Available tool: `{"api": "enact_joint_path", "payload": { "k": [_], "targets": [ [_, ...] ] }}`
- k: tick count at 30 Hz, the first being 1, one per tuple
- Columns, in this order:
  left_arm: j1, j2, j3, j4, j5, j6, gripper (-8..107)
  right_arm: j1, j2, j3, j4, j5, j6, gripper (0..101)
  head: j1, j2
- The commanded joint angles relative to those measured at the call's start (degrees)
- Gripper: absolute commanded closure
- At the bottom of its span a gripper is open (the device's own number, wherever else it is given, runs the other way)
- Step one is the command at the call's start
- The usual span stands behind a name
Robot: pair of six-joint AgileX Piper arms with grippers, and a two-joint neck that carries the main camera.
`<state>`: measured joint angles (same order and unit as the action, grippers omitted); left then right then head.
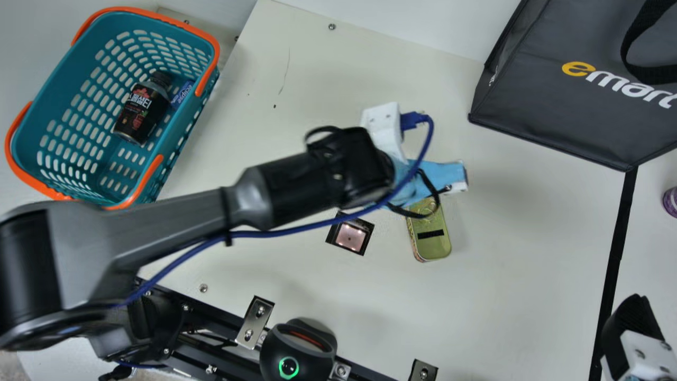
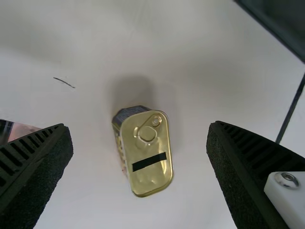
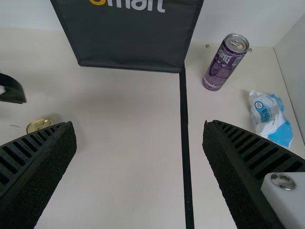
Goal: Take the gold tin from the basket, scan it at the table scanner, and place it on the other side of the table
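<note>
The gold tin (image 1: 432, 244) lies on the table to the right of the square scanner window (image 1: 350, 236). Over the tin's far end is my left gripper (image 1: 441, 179), its fingertips hidden in the main view. In the left wrist view my left gripper (image 2: 140, 136) is open, and the tin (image 2: 148, 174) shows between its spread fingers, untouched. My right gripper (image 1: 632, 338) is at the main view's lower right corner. My right gripper (image 3: 139, 133) stands open in its wrist view, holding nothing, with part of the tin (image 3: 38, 125) beyond one finger.
The teal basket (image 1: 119, 203) at the upper left holds a dark bottle (image 1: 140, 114) and a small blue pack (image 1: 182, 95). A dark bag (image 1: 555, 100) stands at the upper right. Past the black tape line (image 3: 186, 143) are a purple can (image 3: 225, 62) and a blue-white packet (image 3: 269, 117).
</note>
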<state>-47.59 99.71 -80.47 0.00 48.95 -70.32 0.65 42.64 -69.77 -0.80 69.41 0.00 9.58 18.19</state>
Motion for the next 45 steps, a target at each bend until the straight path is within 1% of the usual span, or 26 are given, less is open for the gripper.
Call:
{"api": "enact_joint_path", "payload": {
  "k": [1, 5, 10, 17, 22, 26, 29, 41, 45],
  "targets": [
    [2.08, -5.66, 6.11, -2.71, -2.4, 5.41, 9, 0.0, 0.0, 0.0, 0.0, 0.0, 0.0, 6, -1.66, 0.23],
    [5.98, -11.76, 11.62, -7.2, -4.2, 12.83, 9, 0.0, 0.0, 0.0, 0.0, 0.0, 0.0, 6, -1.66, 0.23],
    [11.16, -18.6, 16.97, -13.11, -4.34, 22.62, 9, 0.0, 0.0, 0.0, 0.0, 0.0, 0.0, 6, -1.66, 0.23],
    [19.0, -26.84, 22.33, -19.71, -1.46, 35.42, 9, 0.0, 0.0, 0.0, 0.0, 0.0, 0.0, 6, -1.66, 0.23],
    [24.88, -31.81, 25.05, -21.69, 1.42, 42.84, 9, 0.0, 0.0, 0.0, 0.0, 0.0, 0.0, 6, -1.66, 0.23],
    [29.37, -35.36, 26.13, -20.96, 4.39, 47.66, 9, 0.0, 0.0, 0.0, 0.0, 0.0, 0.0, 6, -1.66, 0.23],
    [32.54, -37.65, 25.99, -19.56, 6.97, 50.36, 9, 0.0, 0.0, 0.0, 0.0, 0.0, 0.0, 6, -1.66, 0.23],
    [41.59, -44.58, 22.72, -7.8, 16.13, 58.61, 9, 0.0, 0.0, 0.0, 0.0, 0.0, 0.0, 6, -1.66, 0.23],
    [43.92, -46.28, 21.47, -4.76, 18.06, 62.21, 9, 0.0, 0.0, 0.0, 0.0, 0.0, 0.0, 6, -1.66, 0.23]
  ]
}}
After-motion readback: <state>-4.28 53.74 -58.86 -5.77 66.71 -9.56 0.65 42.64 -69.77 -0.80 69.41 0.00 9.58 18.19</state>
